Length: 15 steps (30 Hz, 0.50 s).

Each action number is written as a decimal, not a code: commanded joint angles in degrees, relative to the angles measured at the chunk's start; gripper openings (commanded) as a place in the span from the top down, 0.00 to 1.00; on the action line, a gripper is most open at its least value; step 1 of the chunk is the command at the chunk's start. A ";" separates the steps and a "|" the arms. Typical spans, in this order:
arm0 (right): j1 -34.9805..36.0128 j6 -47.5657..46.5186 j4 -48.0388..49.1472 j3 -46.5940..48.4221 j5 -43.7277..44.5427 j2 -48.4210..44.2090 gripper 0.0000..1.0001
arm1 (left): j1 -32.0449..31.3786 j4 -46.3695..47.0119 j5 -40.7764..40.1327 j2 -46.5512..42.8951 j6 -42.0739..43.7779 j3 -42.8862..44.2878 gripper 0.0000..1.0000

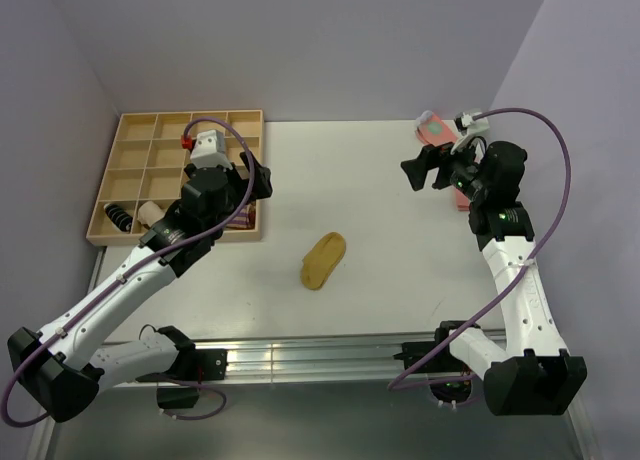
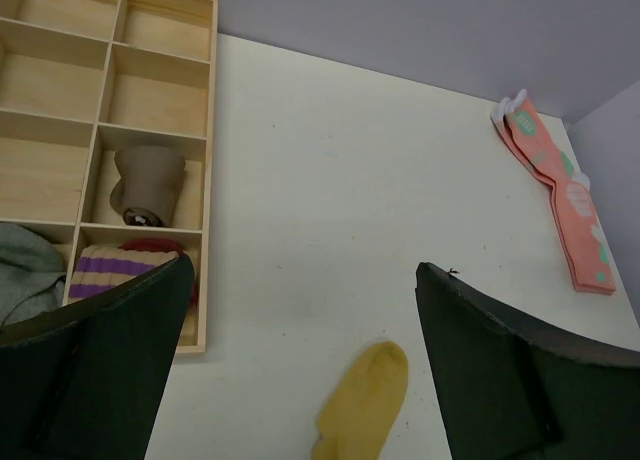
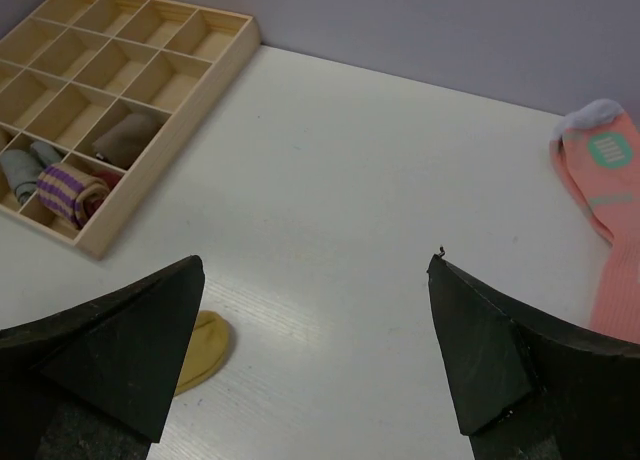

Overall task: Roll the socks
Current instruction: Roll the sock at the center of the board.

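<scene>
The mustard-yellow socks (image 1: 323, 260) lie flat as an elongated oval on the white table, near its front middle. They also show at the bottom of the left wrist view (image 2: 366, 400) and at the lower left of the right wrist view (image 3: 204, 350). My left gripper (image 1: 262, 180) is open and empty, raised beside the wooden tray, up and left of the socks. My right gripper (image 1: 418, 170) is open and empty, raised at the right, well apart from the socks.
A wooden compartment tray (image 1: 135, 145) stands at the back left, holding rolled striped, grey and tan socks (image 2: 120, 265). Pink spotted socks (image 1: 438, 130) lie at the back right, also in the left wrist view (image 2: 560, 185). Purple walls close in on three sides.
</scene>
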 commanded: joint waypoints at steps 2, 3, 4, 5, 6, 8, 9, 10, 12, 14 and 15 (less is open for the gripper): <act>-0.20 -1.20 0.55 1.33 2.02 -1.77 0.00 | -0.14 0.78 0.64 0.09 0.68 1.13 0.00; -0.20 -1.46 0.46 1.42 2.46 -1.77 0.00 | -0.14 0.70 0.72 0.18 0.68 1.13 0.00; -0.11 -1.72 0.28 1.33 3.16 -1.86 0.00 | -0.14 0.52 0.64 0.27 0.77 1.22 0.00; -0.11 -2.08 0.19 1.25 3.25 -1.86 0.00 | -0.14 0.52 0.81 0.44 0.77 1.31 0.00; -0.11 -2.95 -0.16 1.07 3.43 -2.03 0.00 | -0.14 0.61 1.25 0.53 0.77 1.40 0.01; 0.06 -3.74 -0.42 0.46 3.69 -2.12 0.00 | -0.14 0.78 1.43 0.44 0.77 1.22 0.00; 0.24 -4.53 -0.94 0.28 3.69 -2.29 0.00 | -0.14 0.87 1.60 0.44 0.77 1.14 0.00; 0.41 -5.06 -1.30 0.11 3.61 -2.38 0.00 | -0.14 1.04 1.69 0.44 0.77 1.05 0.01; 1.98 -6.81 -2.26 -0.68 4.31 -2.91 0.00 | -0.14 1.57 2.48 0.44 0.51 0.70 0.00; 5.40 -8.83 -3.05 -1.39 8.23 -3.44 0.02 | -0.14 2.27 3.01 0.53 0.33 0.00 0.00; 10.91 -11.20 -3.84 -2.52 11.83 -3.79 0.03 | -0.14 2.45 3.10 0.62 -0.28 -0.27 0.00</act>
